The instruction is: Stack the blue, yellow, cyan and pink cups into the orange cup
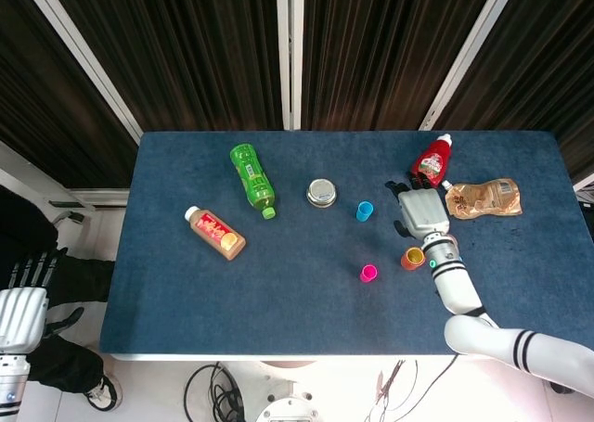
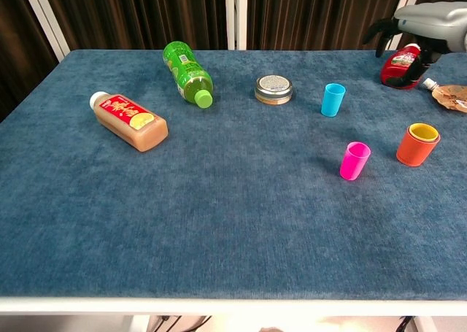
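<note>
right hand point(image 1: 420, 213), fingers spread and holding nothing, is hovering just right of the upright cyan cup point(image 1: 364, 211); left hand point(image 1: 20, 313) is idling far off

**A robot test room, not a home**

The place looks like a laboratory or a studio for robot recording. A table point(image 1: 186, 283) with a blue cloth cover stands in front of dark pleated curtains point(image 1: 204, 51), and white beams point(image 1: 290, 51) cross these curtains. The curtains close the whole background, as in a staged set. Under the front edge of the table, loose cables point(image 1: 218, 390) lie on a pale floor. The things on the cloth are mixed and set well apart: a green bottle point(image 1: 251, 178), a tin point(image 1: 321, 193), a pouch point(image 1: 484, 198). This looks arranged for a trial, not for daily use.
</note>
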You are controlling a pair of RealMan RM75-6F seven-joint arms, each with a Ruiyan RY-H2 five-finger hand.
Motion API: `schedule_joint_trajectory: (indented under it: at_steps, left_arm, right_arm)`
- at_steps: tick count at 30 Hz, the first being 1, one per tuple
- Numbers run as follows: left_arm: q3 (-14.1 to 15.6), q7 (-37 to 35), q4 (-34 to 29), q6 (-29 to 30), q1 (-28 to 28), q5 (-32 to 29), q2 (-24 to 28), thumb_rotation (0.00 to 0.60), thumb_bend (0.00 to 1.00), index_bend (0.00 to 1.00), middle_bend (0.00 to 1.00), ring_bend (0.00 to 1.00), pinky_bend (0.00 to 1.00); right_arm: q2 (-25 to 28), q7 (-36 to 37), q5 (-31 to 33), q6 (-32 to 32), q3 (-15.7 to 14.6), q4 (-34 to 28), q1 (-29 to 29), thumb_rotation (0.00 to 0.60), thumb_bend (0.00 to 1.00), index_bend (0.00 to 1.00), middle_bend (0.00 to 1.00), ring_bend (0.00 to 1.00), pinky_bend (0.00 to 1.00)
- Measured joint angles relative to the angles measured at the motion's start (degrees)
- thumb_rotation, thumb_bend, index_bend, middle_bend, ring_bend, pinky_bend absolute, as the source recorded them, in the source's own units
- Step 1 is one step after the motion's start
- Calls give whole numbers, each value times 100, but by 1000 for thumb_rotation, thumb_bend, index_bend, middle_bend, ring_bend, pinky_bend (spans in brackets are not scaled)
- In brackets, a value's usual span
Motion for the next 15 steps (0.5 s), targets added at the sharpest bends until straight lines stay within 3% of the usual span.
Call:
schedule_joint_trajectory:
  at_steps: [15]
  left_arm:
    - [-25,-105,57,-57,-33,-44,18,600,159,59,6,0,0]
  right_arm:
    - [-834,-527,928,-232,-140,915,750,600,267,192,245,0,0]
